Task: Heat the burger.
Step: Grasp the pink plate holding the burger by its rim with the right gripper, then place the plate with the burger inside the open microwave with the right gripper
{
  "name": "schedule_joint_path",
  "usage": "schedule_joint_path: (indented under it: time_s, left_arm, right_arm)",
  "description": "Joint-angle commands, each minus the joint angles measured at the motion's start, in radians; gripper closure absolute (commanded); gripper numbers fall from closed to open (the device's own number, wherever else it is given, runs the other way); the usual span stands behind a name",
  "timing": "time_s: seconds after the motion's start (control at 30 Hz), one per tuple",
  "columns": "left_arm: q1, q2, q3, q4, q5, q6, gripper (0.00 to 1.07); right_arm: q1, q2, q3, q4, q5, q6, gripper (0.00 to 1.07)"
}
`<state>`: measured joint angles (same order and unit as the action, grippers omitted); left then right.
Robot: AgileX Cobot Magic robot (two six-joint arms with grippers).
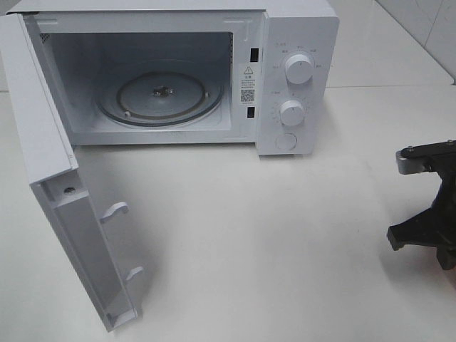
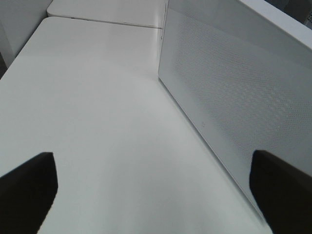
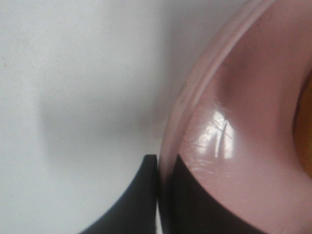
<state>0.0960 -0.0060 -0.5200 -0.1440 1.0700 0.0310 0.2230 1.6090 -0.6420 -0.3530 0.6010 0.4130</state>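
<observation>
right tool [image 3: 163, 197] clenched on pink plate [image 3: 243, 117] rim, left tool [image 2: 156, 195] released; i reckoned slow level lift kept burger [image 3: 306, 136] seated.

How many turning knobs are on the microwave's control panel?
2: upper knob near the panel's top, lower knob directly beneath it. A flat round button sits below both.

Glossy pink plate [image 3: 229, 146], matt white table [image 3: 73, 73]
</observation>
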Motion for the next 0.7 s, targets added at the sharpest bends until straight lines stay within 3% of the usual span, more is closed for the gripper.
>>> schedule_joint_path:
  time_s: [0.03,0.7]
  left_arm:
    - [0.005,-0.015,0.004,-0.005,-0.002,-0.002,0.07]
    - [0.005,-0.015,0.004,-0.005,-0.002,-0.002,0.07]
  right_arm:
    - [0.039,-0.025,0.002,-0.043,0.039,0.03,1.07]
    - [0.217,-0.025,0.002,-0.209,0.187,0.192,1.07]
